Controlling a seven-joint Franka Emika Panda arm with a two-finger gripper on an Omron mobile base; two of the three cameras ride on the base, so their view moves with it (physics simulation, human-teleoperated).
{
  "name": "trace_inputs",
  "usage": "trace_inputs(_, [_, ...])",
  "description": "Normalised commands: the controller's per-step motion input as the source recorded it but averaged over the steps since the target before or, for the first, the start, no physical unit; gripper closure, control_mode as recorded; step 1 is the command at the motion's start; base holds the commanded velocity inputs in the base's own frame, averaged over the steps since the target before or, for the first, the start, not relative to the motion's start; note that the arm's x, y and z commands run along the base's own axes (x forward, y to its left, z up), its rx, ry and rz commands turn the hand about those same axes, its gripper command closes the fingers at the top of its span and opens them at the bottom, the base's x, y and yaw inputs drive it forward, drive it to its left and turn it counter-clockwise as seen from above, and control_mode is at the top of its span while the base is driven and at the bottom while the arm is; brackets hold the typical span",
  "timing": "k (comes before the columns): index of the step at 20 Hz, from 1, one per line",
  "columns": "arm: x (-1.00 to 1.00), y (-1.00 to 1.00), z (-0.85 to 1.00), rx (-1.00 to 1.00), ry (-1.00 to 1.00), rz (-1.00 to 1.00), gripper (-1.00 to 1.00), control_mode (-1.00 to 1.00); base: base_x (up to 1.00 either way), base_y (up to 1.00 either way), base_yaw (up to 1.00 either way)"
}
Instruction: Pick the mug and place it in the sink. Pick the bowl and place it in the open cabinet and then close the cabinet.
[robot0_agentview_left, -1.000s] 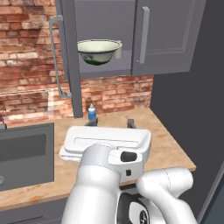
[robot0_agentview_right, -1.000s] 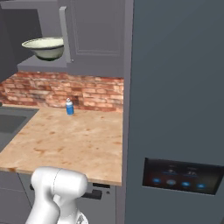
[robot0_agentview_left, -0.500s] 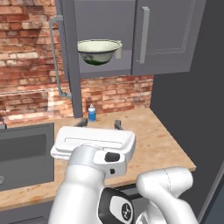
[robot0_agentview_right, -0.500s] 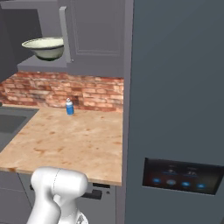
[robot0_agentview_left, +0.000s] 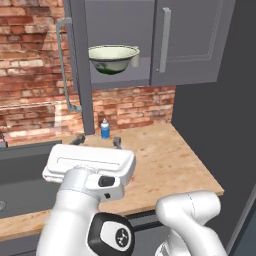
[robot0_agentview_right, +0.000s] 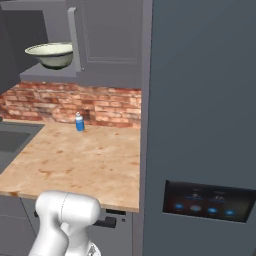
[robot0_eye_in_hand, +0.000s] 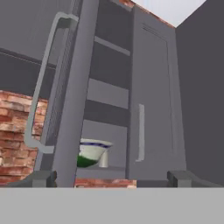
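Note:
The cream bowl (robot0_agentview_left: 112, 59) with green markings sits on the grey shelf of the cabinet (robot0_agentview_left: 192, 45), beside the closed right door. The left door (robot0_agentview_left: 82, 70) stands open, edge-on to me, its long bar handle (robot0_agentview_left: 62, 65) facing left. My gripper (robot0_agentview_left: 97, 141) hovers open above the wooden counter, below the shelf, with nothing between its fingers. In the hand view the gripper (robot0_eye_in_hand: 111, 179) points up at the bowl (robot0_eye_in_hand: 92, 153) and the open door (robot0_eye_in_hand: 76, 87). The dark sink (robot0_agentview_left: 20, 172) lies at the left. The mug is on the shelf, partly behind the bowl.
A small blue bottle (robot0_agentview_left: 105, 129) with a white cap stands at the brick wall just beyond my fingertips. A tall dark fridge (robot0_agentview_right: 200, 100) walls off the counter's right end. The wooden counter (robot0_agentview_right: 85, 160) stretches from sink to fridge.
My hand has slid left over the counter, toward the open left door and the sink. The jaws have stayed wide apart. The bowl and doors have not moved.

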Motion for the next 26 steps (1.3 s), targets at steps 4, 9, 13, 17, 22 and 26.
trace_inputs(4, [0.08,0.34,0.00,0.00,0.00,-0.07,-1.00,-1.00,0.00,0.00,0.00])
trace_inputs(9, [0.24,0.22,0.00,0.00,0.00,-0.06,-1.00,-1.00,0.00,0.00,0.00])
trace_inputs(13, [0.30,0.17,0.00,0.00,0.00,-0.06,-1.00,-1.00,0.00,0.00,0.00])
trace_inputs(17, [0.39,0.16,-0.04,0.00,0.00,-0.06,-1.00,-1.00,0.00,0.00,0.00])
trace_inputs(22, [0.17,0.21,-0.20,0.00,0.00,-0.04,-1.00,-1.00,0.00,0.00,0.00])
trace_inputs(26, [0.18,0.14,-0.17,0.00,-0.01,-0.03,-1.00,-1.00,0.00,0.00,0.00])
